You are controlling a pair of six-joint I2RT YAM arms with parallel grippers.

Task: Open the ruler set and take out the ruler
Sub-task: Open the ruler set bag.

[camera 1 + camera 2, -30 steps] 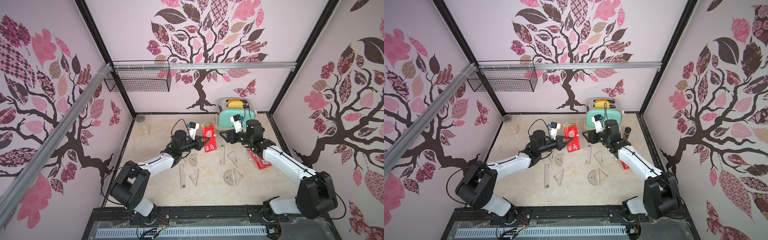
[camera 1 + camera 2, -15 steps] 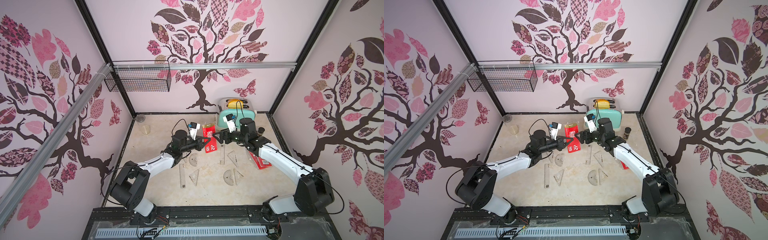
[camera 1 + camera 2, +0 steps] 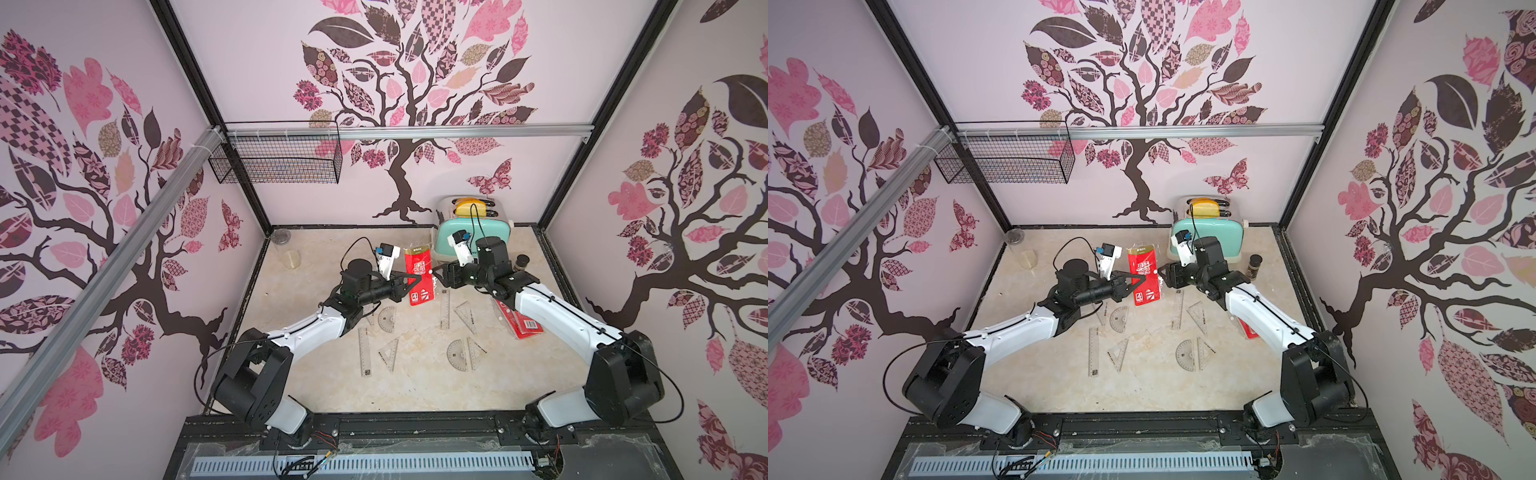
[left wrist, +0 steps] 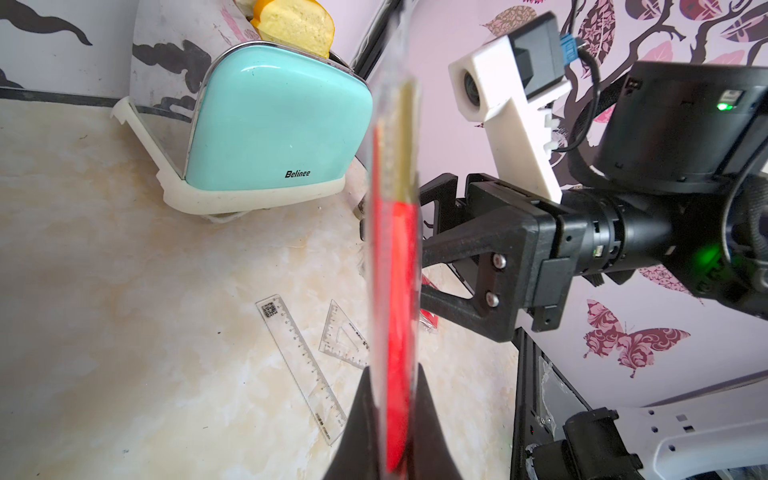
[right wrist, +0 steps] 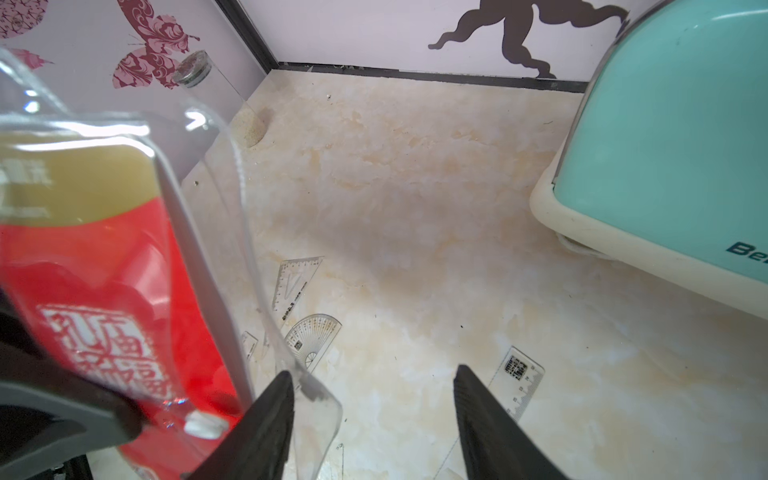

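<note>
The left gripper (image 3: pixel 409 283) is clamped on the red ruler set (image 3: pixel 419 274) and holds it off the surface (image 3: pixel 415 390), toward the back edge and near the toaster (image 3: pixel 471 239) in the back right corner. The right gripper (image 5: pixel 374 415) is at the set's far side with its jaws wide apart. The set's clear flap (image 5: pixel 309 388) lies at one finger (image 5: pixel 266 419), not pinched. A ruler (image 3: pixel 364 351) lies flat mid-surface, among set squares and protractors.
</note>
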